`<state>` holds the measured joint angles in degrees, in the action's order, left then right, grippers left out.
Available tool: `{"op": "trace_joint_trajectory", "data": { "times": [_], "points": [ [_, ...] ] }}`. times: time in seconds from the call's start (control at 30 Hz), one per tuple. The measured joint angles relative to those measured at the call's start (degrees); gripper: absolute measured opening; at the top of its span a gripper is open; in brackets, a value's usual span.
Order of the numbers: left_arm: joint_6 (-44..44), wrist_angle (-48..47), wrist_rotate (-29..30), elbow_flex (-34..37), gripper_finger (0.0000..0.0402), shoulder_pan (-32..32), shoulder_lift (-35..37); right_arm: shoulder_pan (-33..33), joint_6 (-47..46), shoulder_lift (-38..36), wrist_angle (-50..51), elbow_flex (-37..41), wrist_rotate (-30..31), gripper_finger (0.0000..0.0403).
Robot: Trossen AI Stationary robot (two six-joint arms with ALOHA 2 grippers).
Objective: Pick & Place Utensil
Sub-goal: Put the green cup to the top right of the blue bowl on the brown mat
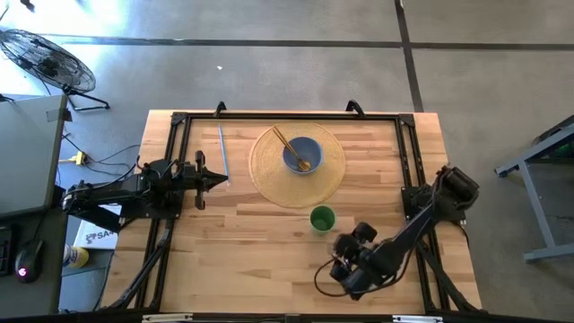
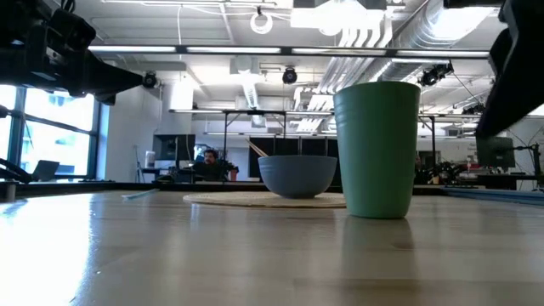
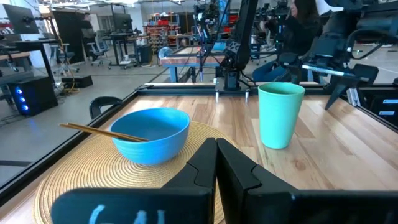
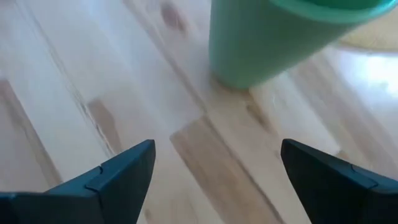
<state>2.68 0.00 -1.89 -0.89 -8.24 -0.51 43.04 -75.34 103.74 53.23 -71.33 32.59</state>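
arms (image 1: pixel 134 190): dark, jointed | fingers (image 4: pixel 118 171): black, wedge-shaped

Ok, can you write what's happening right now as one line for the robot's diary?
right gripper: open, empty, near green cup | left gripper: shut, waiting beside mat | wooden utensils: resting in blue bowl on mat

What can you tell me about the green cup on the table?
The green cup is a plain, smooth tumbler that looks like plastic, with no handle and a slightly wider top. It stands upright and alone on the bare wooden table, just off the edge of the round woven mat that holds the blue bowl. Nothing touches it. The right gripper is open and close by, empty.
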Motion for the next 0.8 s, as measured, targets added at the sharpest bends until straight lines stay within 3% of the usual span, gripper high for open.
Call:
{"op": "trace_joint_trajectory", "data": {
  "times": [0.23, 0.5, 0.67, 0.8],
  "points": [
    [0.0, -0.02, -0.01, 0.0, 0.0001, 0.01, 0.0, 2.45, -3.63, 0.38, -0.88, 0.0, 10.97, 0.0342],
    [0.0, -0.01, 0.0, 0.0, 0.0001, 0.02, 0.01, 2.65, -10.14, 4.08, 3.17, 0.66, 12.1, 0.0364],
    [0.0, -0.02, 0.0, 0.0, 0.0001, 0.02, -0.01, 3.52, -11.81, 4.11, -5.77, 6.87, 13.22, 0.0394],
    [0.0, -0.01, 0.0, 0.0, 0.0001, 0.01, 0.02, 3.33, -8.34, 4.11, -17.09, 12.89, 17.57, 0.0398]
  ]
}}
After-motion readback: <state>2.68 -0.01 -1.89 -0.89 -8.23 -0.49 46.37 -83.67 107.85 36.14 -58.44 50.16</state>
